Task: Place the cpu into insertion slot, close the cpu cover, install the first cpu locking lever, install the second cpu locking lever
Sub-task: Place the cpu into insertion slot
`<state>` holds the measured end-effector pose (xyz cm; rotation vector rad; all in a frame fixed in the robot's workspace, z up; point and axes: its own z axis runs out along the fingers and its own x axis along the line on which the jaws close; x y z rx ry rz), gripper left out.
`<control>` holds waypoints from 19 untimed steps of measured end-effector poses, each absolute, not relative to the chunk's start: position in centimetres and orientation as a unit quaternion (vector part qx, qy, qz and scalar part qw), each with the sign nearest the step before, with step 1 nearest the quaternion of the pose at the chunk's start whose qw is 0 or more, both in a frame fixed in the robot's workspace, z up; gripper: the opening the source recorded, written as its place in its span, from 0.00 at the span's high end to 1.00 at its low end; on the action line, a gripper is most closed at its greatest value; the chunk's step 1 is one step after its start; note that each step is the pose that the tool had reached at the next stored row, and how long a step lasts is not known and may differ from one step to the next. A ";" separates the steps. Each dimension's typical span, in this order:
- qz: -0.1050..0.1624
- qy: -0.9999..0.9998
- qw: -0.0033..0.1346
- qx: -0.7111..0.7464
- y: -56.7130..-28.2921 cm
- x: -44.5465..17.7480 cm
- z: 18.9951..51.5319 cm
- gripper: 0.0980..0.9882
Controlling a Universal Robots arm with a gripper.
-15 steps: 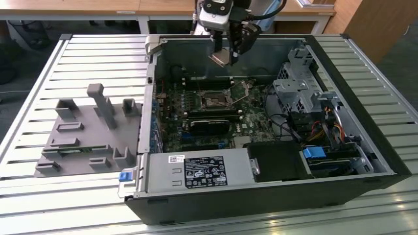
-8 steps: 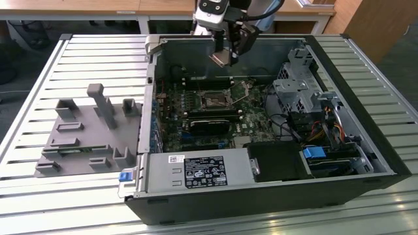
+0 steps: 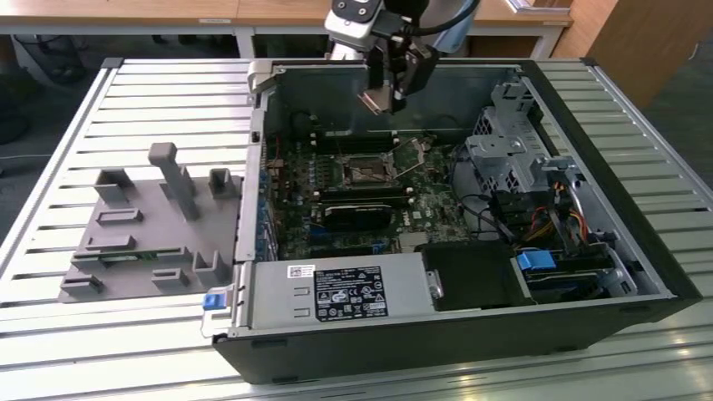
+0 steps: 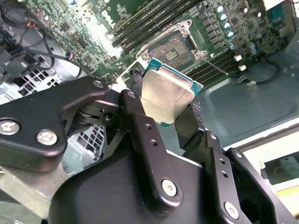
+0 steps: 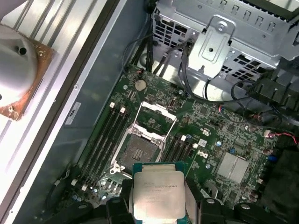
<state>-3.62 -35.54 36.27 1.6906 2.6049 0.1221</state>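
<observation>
Silver-tan cpu point(image 4: 166, 95) is sitting between the jaws, square, metal face tilting toward both wrist cameras | gripper point(image 3: 385, 98) is clamping its opposite edges | insertion slot point(image 5: 140, 151) is lying uncovered beyond the fingertips, apart.

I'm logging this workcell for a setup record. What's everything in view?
slatted table: one, pale metal, under everything
computer case: one, black, open, on the table
motherboard: one, green, inside the case
insertion slot: one, dark, grey-rimmed, empty, on the motherboard
cpu cover: one, silvery, swung open beside the slot
memory slots: several, black, flanking the slot
power supply: one, silver, in the case nearest the exterior camera
drive cage: one, silver, case's side at the exterior view's right
fixture block: one, grey, on the table at the exterior view's left
cpu: one, silver-tan, held above the motherboard
gripper: one, black, shut on the cpu
</observation>
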 end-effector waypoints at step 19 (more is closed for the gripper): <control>0.036 0.769 0.022 0.638 -35.4 -3.6 36.1 0.51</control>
